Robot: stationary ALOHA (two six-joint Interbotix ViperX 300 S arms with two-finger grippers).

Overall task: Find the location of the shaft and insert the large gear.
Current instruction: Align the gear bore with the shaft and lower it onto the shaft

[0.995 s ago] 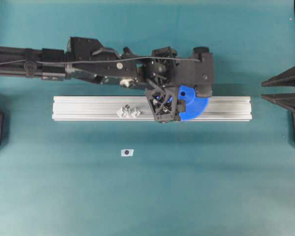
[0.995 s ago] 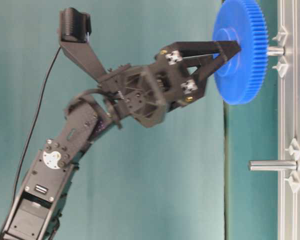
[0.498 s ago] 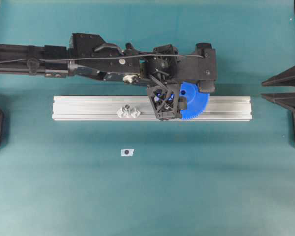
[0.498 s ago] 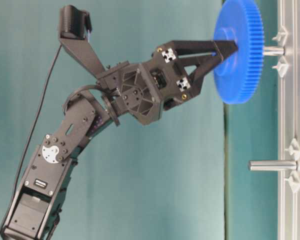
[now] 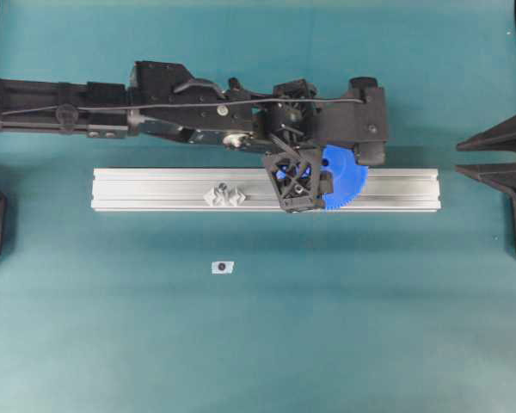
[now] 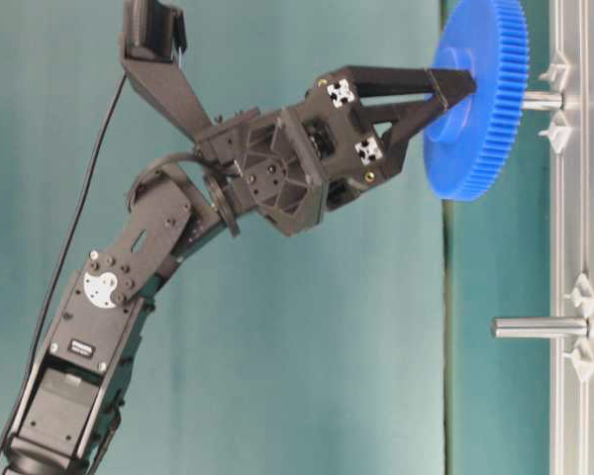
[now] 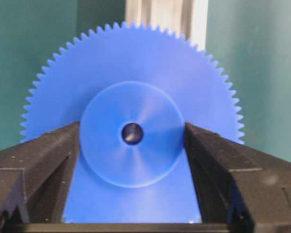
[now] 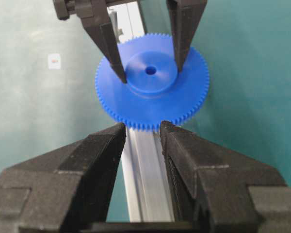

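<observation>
Holding the gear [image 6: 472, 97] by its hub in the left gripper [image 6: 444, 94], over the rail [image 5: 155, 188] with the shaft [image 6: 542, 100] at its bore, you're keeping it square while pressing down; right gripper [image 8: 141, 131] is idling empty, jaws apart.

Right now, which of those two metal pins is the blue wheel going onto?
Find the long aluminium rail with two pins sticking out. The shaft is the pin directly behind the large gear, unlike the bare pin farther along the rail.
</observation>
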